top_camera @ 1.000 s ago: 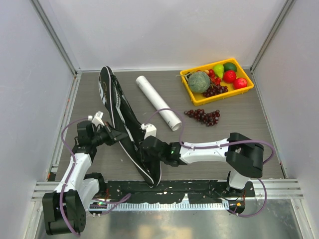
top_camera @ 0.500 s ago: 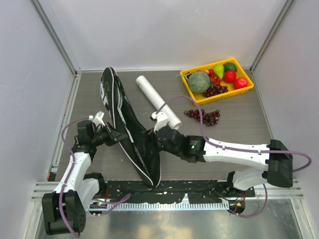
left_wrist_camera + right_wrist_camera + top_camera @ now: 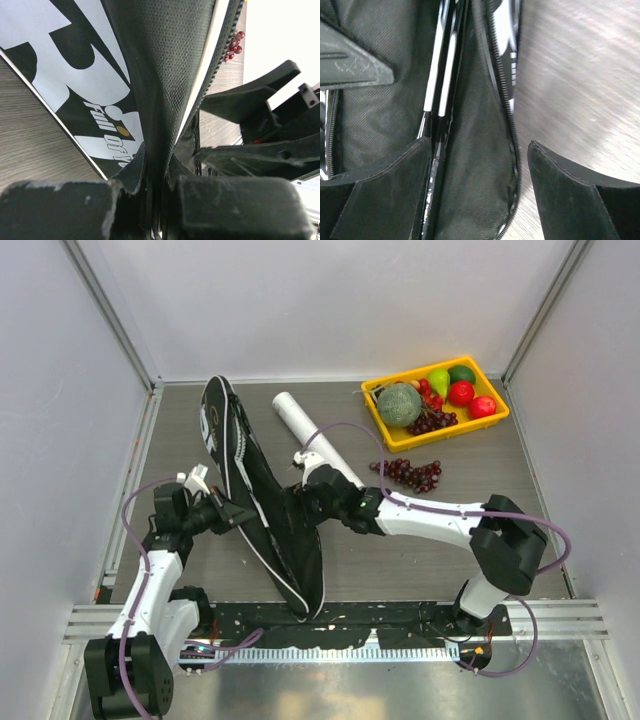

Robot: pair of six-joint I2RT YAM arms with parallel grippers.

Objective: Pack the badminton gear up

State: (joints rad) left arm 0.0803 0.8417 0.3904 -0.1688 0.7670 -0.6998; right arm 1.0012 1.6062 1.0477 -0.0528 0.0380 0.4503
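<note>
The black racket bag [image 3: 262, 508] stands up on its long edge, slanting from the far left toward the near middle. My left gripper [image 3: 232, 517] is shut on the bag's flap edge [image 3: 159, 150], which fills the gap between its jaws [image 3: 156, 200]. My right gripper [image 3: 296, 500] is open at the bag's right side. In the right wrist view the open bag's dark lining [image 3: 475, 165] and zipper edge lie between the fingers of the right gripper [image 3: 480, 180], untouched. Two pale racket shafts [image 3: 440, 70] run inside the bag. The long white tube [image 3: 318, 443] lies behind the bag.
A dark red grape bunch [image 3: 408, 473] lies right of the tube. A yellow tray [image 3: 497, 412] of fruit stands at the far right. Grey walls close in the table on the left, back and right. My two arms nearly meet at the bag.
My right gripper has opened and moved from the bag's lower part up toward its middle, the arm swinging out and back. The left gripper keeps its hold.
</note>
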